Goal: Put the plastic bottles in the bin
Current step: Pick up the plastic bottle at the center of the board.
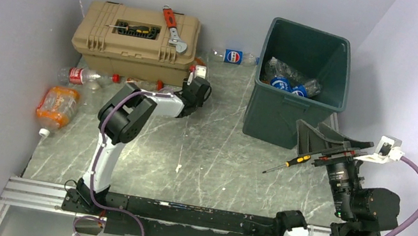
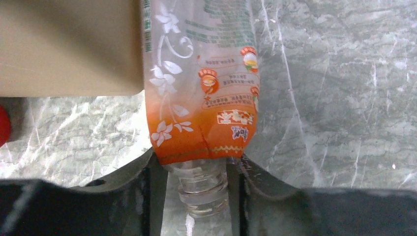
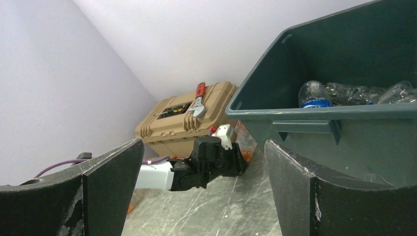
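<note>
My left gripper (image 2: 196, 160) is shut on the clear neck of an orange-labelled plastic bottle (image 2: 201, 98) that lies on the table by the corner of the tan toolbox (image 2: 64, 44). In the top view this gripper (image 1: 199, 87) is at the toolbox's front right corner. My right gripper (image 1: 301, 139) is open and empty, raised in front of the dark green bin (image 1: 271, 116). The bin holds several crushed bottles (image 1: 288, 80), also seen in the right wrist view (image 3: 314, 96). Loose bottles remain: a blue-labelled one (image 1: 236, 57), two red-labelled ones (image 1: 79, 75) and an orange one (image 1: 56, 107).
The tan toolbox (image 1: 135, 43) stands at the back left with a red wrench (image 1: 171, 24) and a yellow-handled screwdriver (image 1: 134, 28) on it. Another screwdriver (image 1: 289, 161) lies on the table below my right gripper. Walls close in on the left, back and right.
</note>
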Robot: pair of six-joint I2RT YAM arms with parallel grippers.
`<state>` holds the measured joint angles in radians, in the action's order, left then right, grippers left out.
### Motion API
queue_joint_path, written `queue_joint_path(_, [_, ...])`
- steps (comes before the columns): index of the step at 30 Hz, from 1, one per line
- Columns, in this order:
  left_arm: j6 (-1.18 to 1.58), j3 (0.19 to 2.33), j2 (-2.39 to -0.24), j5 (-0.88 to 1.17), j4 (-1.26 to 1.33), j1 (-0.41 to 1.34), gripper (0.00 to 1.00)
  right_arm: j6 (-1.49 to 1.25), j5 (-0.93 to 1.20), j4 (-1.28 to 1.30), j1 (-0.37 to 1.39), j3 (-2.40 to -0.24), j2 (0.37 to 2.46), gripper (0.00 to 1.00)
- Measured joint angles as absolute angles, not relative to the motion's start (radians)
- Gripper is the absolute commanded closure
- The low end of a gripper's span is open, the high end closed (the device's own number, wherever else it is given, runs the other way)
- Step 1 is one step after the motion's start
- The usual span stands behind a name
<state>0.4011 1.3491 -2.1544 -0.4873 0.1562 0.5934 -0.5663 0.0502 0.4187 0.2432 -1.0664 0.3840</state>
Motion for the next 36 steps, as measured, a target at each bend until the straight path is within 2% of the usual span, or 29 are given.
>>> queue_joint_path(4, [0.388, 1.302, -2.122, -0.487, 0.172, 0.598, 0.74, -0.568, 0.051, 0.419, 0.243, -1.066, 0.384, 0.03])
queue_joint_path(9, [0.327, 1.124, -1.959, -0.499, 0.146, 0.664, 0.76, -0.566, 0.054, 0.44, 0.243, -1.08, 0.392, 0.03])
queue_joint_path(12, [0.265, 1.032, -1.785, -0.51, 0.093, 0.769, 0.79, -0.565, 0.071, 0.464, 0.243, -1.128, 0.421, 0.03])
queue_joint_path(17, [0.162, 1.019, -1.384, -0.463, -0.01, 0.959, 0.93, -0.565, 0.164, 0.482, 0.243, -1.238, 0.488, 0.03])
queue_joint_path(20, [0.088, 1.019, -1.143, -0.417, -0.082, 1.003, 0.95, -0.564, 0.257, 0.492, 0.243, -1.325, 0.546, 0.03])
queue_joint_path(25, [-0.078, 1.023, -0.813, -0.188, -0.308, 1.0, 1.0, -0.568, 0.407, 0.495, 0.251, -1.398, 0.651, 0.03])
queue_joint_path(29, [-0.2, 1.047, -0.719, -0.029, -0.487, 1.002, 1.0, -0.588, 0.517, 0.508, 0.252, -1.416, 0.738, 0.05])
queue_joint_path(36, [-0.529, 1.062, -0.692, 0.189, -0.744, 1.002, 1.0, -0.624, 0.698, 0.543, 0.276, -1.466, 0.888, 0.06])
